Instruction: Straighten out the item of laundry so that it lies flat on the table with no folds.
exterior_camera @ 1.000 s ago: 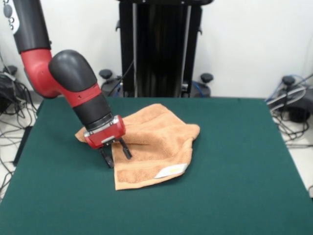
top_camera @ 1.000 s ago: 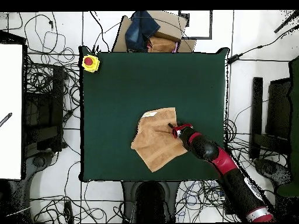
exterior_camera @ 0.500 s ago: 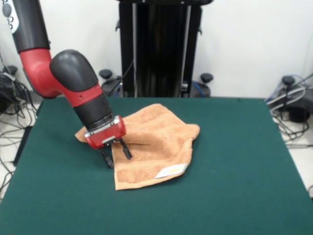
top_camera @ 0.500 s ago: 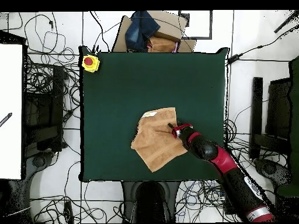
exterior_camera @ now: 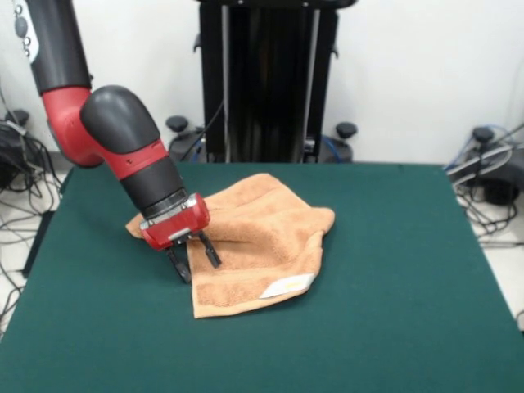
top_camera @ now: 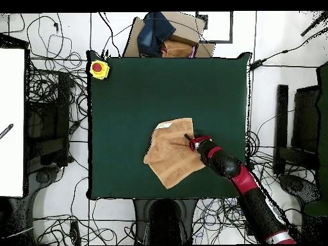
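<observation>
The peach-orange towel (exterior_camera: 262, 229) lies rumpled near the middle of the green table (exterior_camera: 393, 270), with folds along its far side and right corner. Its white label (exterior_camera: 286, 285) faces up near the front edge. My gripper (exterior_camera: 196, 260) is open and low at the towel's left edge. One finger (exterior_camera: 180, 267) is over the bare table, the other (exterior_camera: 211, 252) over the cloth. In the overhead view the towel (top_camera: 168, 154) lies below the table's centre, and the gripper (top_camera: 188, 138) is at its right edge.
A yellow box with a red button (top_camera: 98, 68) sits at a table corner. A cardboard box with blue cloth (top_camera: 165, 35) stands beyond the table edge. The black pedestal (exterior_camera: 266, 82) stands behind the table. Cables lie on the floor around it.
The arm's upper links have shifted slightly. The gripper stays open at the same spot on the towel's edge, and the towel has not moved.
</observation>
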Controlling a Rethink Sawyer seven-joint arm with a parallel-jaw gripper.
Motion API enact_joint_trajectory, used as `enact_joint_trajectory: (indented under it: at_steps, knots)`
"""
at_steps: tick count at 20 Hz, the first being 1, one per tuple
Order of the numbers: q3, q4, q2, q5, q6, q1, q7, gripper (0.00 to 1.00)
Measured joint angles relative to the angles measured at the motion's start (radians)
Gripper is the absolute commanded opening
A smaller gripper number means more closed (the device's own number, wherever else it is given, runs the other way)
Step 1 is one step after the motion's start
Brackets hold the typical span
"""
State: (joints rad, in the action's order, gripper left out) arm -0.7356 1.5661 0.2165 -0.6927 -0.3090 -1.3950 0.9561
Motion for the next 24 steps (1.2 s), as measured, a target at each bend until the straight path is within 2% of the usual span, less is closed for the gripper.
enact_joint_trajectory:
  at_steps: [16,19,24]
  knots:
    - [-0.053,-0.007,0.088,0.009,0.0,-0.028,0.0,1.0]
    - [-0.056,-0.007,0.085,0.009,0.0,-0.024,0.0,1.0]
    - [-0.033,-0.007,0.024,-0.008,0.023,0.016,0.0,1.0]
